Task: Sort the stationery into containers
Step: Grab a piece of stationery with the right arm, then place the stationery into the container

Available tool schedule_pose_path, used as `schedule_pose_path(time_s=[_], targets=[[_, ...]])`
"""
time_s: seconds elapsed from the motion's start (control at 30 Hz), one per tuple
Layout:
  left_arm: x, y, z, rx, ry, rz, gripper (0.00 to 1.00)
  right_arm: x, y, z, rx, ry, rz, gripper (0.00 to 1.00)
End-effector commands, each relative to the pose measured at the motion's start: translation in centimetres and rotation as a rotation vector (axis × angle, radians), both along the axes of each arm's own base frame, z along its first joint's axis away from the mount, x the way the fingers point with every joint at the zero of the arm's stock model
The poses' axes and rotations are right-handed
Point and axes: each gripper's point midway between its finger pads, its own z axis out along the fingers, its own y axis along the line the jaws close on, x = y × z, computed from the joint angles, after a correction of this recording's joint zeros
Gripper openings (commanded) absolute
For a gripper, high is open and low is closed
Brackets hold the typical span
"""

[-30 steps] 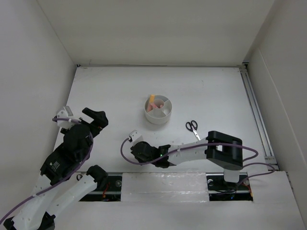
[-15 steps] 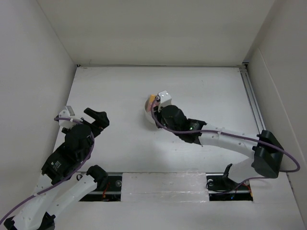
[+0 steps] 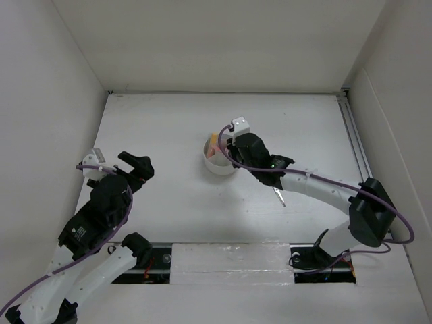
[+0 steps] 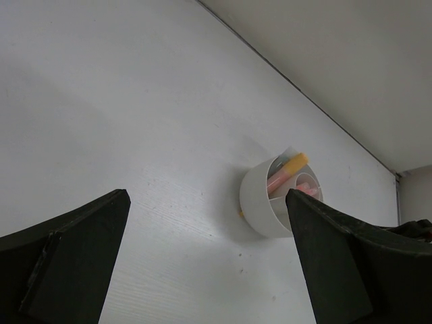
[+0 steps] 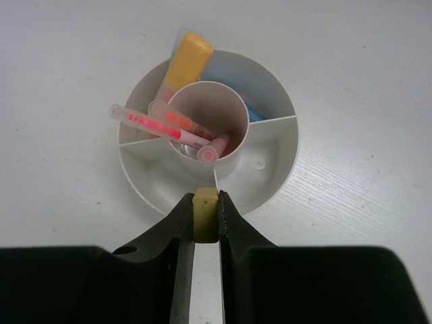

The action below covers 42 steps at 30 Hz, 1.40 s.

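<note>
Pinching the yellowish eraser bit (image 5: 206,217) between nearly closed fingers, my right tool (image 5: 206,201) hangs over the near rim of the round white organizer (image 5: 278,156). I note pink pens (image 5: 162,125) in its central cup and an orange highlighter (image 5: 185,61) in a far wedge. Scissors (image 3: 279,196) lie on the surface (image 3: 155,121) under the right arm, partly hidden. Left tool (image 4: 206,202): spread wide, empty, well apart from the organizer.

Pink pens (image 5: 169,125) lean out of the centre cup of the organizer (image 5: 273,172), just ahead of my right hand (image 5: 205,202); the near wedges lie open. Scissors (image 3: 279,196) lie on the surface (image 3: 169,135) under that arm.
</note>
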Motion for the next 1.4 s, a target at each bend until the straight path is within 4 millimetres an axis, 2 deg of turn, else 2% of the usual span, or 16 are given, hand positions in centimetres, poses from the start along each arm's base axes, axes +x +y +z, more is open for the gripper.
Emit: schedule_pose_path(time_s=[0.0,0.6,1.03,1.1,1.27,1.37], targets=[[0.3,-0.4,0.2,0.001,-0.013,-0.011,1.0,0.7,1.4,1.5,0.033,-0.032,0.031,0.0],[0.4,-0.5,0.3,0.002,-0.018,-0.022,1.0,0.9,4.1,0.5,0.052,-0.019,0.063,0.0],[0.4,-0.7,0.4,0.003,-0.022,-0.033,1.0,1.2,4.1,0.0,0.058,-0.03,0.055,0.0],[0.4,-0.7,0.4,0.003,-0.022,-0.033,1.0,1.1,4.0,-0.8,0.044,-0.017,0.055,0.0],[0.3,-0.8,0.5,0.003,-0.027,-0.044,1.0,1.2,4.1,-0.6,0.051,-0.023,0.055,0.0],[0.3,-0.8,0.5,0.003,-0.027,-0.044,1.0,1.2,4.1,-1.3,0.044,-0.017,0.055,0.0]])
